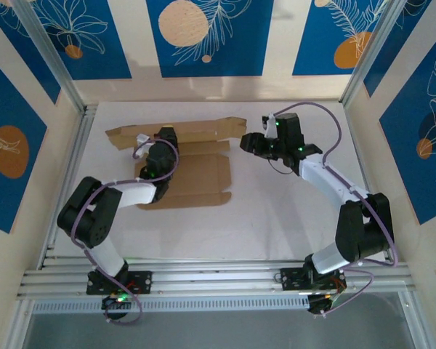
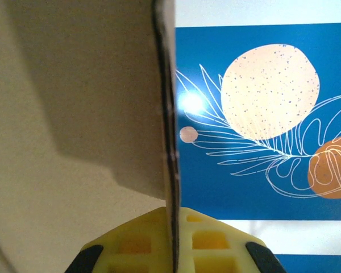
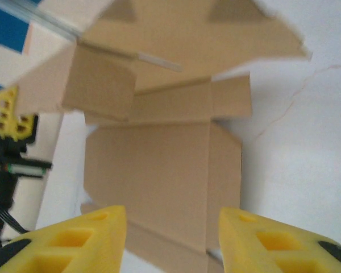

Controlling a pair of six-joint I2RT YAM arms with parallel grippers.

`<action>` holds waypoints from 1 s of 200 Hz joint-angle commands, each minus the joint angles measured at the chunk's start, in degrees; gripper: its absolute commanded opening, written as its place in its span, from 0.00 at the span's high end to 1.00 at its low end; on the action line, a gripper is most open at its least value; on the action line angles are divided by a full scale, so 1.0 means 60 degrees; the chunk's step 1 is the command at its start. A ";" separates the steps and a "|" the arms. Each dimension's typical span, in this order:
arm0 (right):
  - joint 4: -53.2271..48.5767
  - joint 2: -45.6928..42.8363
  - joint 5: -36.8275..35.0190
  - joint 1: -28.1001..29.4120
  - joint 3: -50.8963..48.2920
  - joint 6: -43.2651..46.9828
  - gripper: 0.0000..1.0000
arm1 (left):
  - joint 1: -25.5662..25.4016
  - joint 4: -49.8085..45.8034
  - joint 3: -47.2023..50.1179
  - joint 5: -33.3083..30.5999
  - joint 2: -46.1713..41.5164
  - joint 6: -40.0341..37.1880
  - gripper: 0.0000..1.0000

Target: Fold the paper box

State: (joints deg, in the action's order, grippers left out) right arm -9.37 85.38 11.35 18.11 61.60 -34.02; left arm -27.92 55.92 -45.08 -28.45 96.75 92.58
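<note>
— Where does your work sit?
— Your plain brown corrugated-cardboard paper box (image 1: 196, 171) lies partly opened out on the white table (image 1: 276, 211), toward its far left corner.
— And your claws?
— Your left gripper (image 2: 173, 227) pinches a raised flap (image 2: 102, 85), edge-on between its yellow fingers (image 2: 136, 244). Your right gripper (image 1: 248, 142) hangs partly open, holding nothing, near the box's far right end.

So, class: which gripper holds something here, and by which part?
The left gripper pinches the plain brown corrugated-cardboard box by the edge of a raised flap; the right gripper is open, holding nothing.
</note>
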 commanded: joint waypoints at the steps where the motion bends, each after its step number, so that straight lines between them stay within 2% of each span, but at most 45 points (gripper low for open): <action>1: 0.0056 0.0468 0.0598 0.0191 -0.0271 0.0436 0.53 | -0.0057 -0.0690 -0.0316 -0.0056 -0.0444 0.0809 1.00; 16: 0.0138 0.0916 0.0438 0.0305 -0.0166 0.0571 0.47 | -0.0052 -0.0727 -0.0348 0.0042 -0.0464 0.0843 1.00; 36: 0.0470 0.1554 0.0092 0.0416 0.0112 0.0558 0.41 | -0.0085 -0.1542 -0.0402 0.0090 -0.0800 0.1163 1.00; 48: 0.0685 0.2004 -0.0310 0.0538 0.0382 0.0489 0.37 | -0.0100 -0.2669 -0.0507 0.0111 -0.1215 0.1533 1.00; 74: 0.1812 0.2597 -0.1061 0.0636 0.0338 0.0050 0.36 | -0.0121 -0.5470 -0.1034 0.0112 -0.2154 0.1814 1.00; 95: 0.3114 0.2897 -0.1061 0.0652 0.0059 -0.0031 0.37 | -0.0122 -0.6110 -0.1227 0.0177 -0.2407 0.1895 1.00; 132: 0.3178 0.3636 -0.0700 0.0655 0.0620 -0.0345 0.41 | -0.0121 -0.6381 -0.1376 0.0330 -0.2500 0.2039 1.00; 169: 0.3955 0.3670 -0.0725 0.0688 0.0350 -0.0438 0.50 | -0.0149 -0.6500 -0.1411 0.0386 -0.2489 0.2006 1.00; 189: 0.4147 0.3849 -0.0479 0.0666 0.0439 -0.0453 0.60 | -0.0167 -0.6238 -0.1342 0.0545 -0.2342 0.2101 1.00; 200: 0.4195 0.4007 -0.0346 0.0633 0.0518 -0.0608 0.61 | -0.0207 -0.6173 -0.1292 0.0547 -0.2319 0.2183 1.00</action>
State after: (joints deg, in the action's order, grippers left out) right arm 12.23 107.26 6.92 21.78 63.96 -36.62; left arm -28.32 18.17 -52.03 -26.37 82.32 103.90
